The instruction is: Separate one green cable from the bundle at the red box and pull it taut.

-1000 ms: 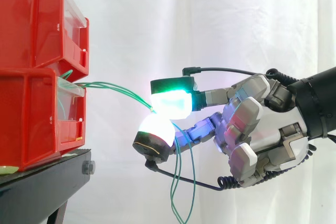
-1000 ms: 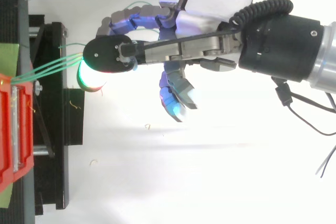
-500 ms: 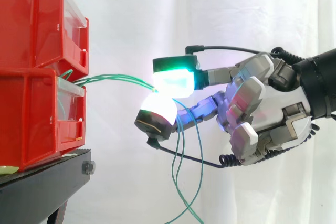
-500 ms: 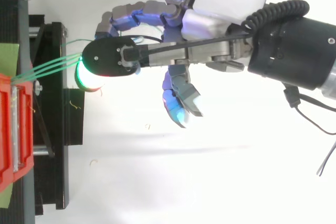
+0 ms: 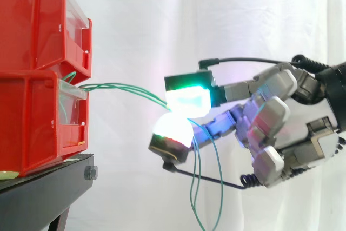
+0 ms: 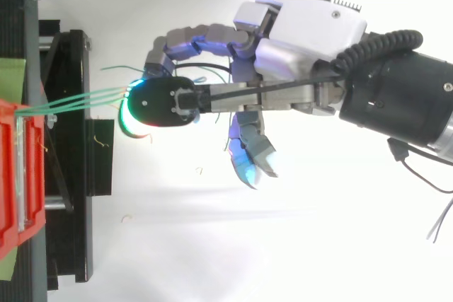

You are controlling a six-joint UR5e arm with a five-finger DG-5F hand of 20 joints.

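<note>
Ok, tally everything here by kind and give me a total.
Bins: 2, upper and lower
Cables: 3 green strands, running from the lower bin and pinched in the fingers
Stand: 1
Hand: 1
Total: 7

Black stand [image 5: 48,193] at lower left, bolt [image 5: 91,173] on its near corner. Upper red bin [image 5: 38,20] at top left, clear front panel. White curtain [image 5: 216,14] behind. From above: green tape [image 6: 13,76] on the stand's left part, small scraps [image 6: 199,170] on the white surface beside it.
</note>
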